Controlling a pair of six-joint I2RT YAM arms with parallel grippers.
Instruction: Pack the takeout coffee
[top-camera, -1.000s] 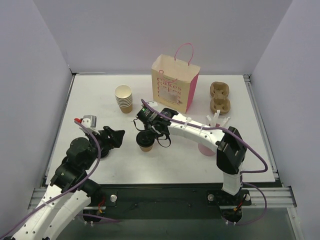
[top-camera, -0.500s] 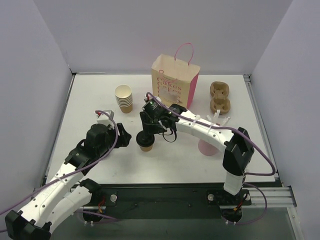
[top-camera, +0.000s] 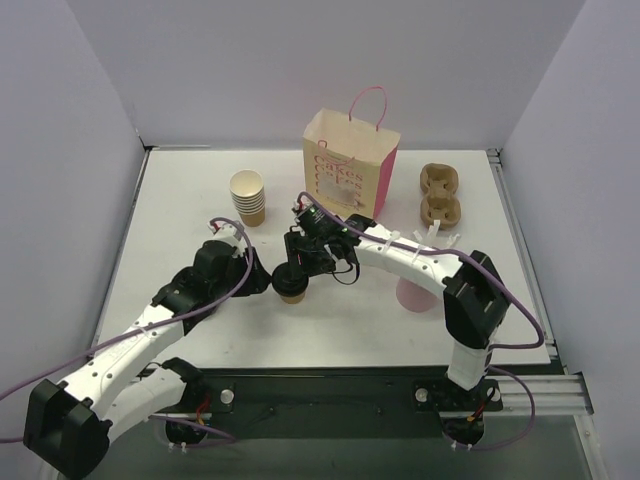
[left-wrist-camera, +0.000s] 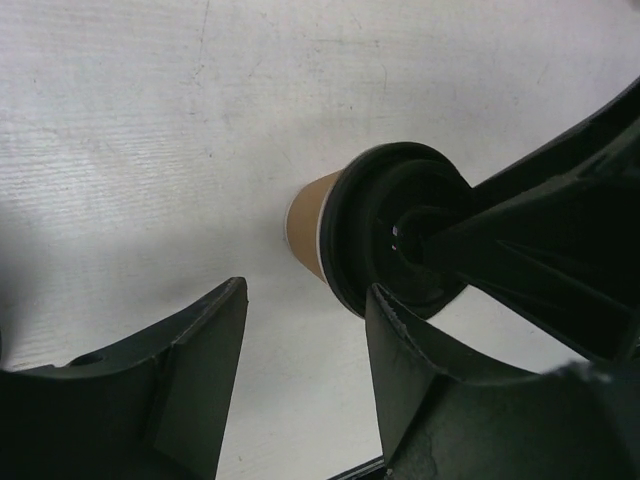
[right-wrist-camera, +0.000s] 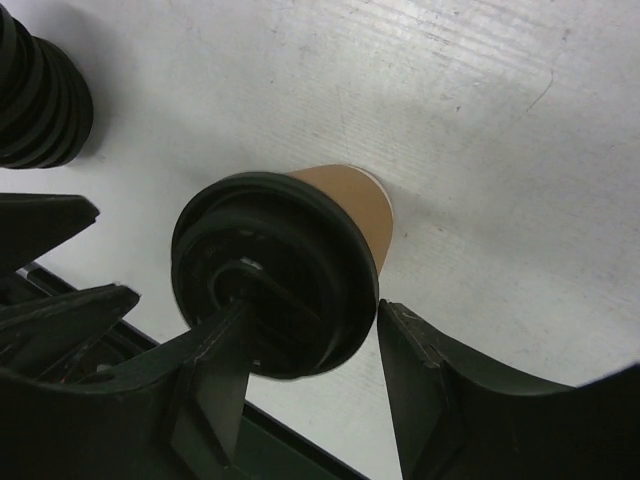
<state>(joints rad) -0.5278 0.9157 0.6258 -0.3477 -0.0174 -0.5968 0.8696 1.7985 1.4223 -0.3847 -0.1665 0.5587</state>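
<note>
Right gripper: enters from the right of the overhead frame and hangs directly over the takeout coffee. Jaws about half open, clamped on nothing. In the right wrist view, one finger laid across the black lid as far as its centre, the other finger clear of the rim at lower right. Contact between that first fingertip and the lid likely, but not confirmable from either wrist view.

Left gripper: enters from the lower left of the overhead frame and stops just left of the cup. Jaws apart, holding nothing. In the left wrist view, cup beyond the fingertips, with the right-hand fingertip just beside the lid rim.

Takeout coffee: stands upright on the white table, near the centre of the overhead frame, slightly left. Sits below the paper bag and to the lower right of the stack of lidless cups. Well apart from the cardboard carrier at upper right. Pink cup to its right, partly hidden behind the right arm.
</note>
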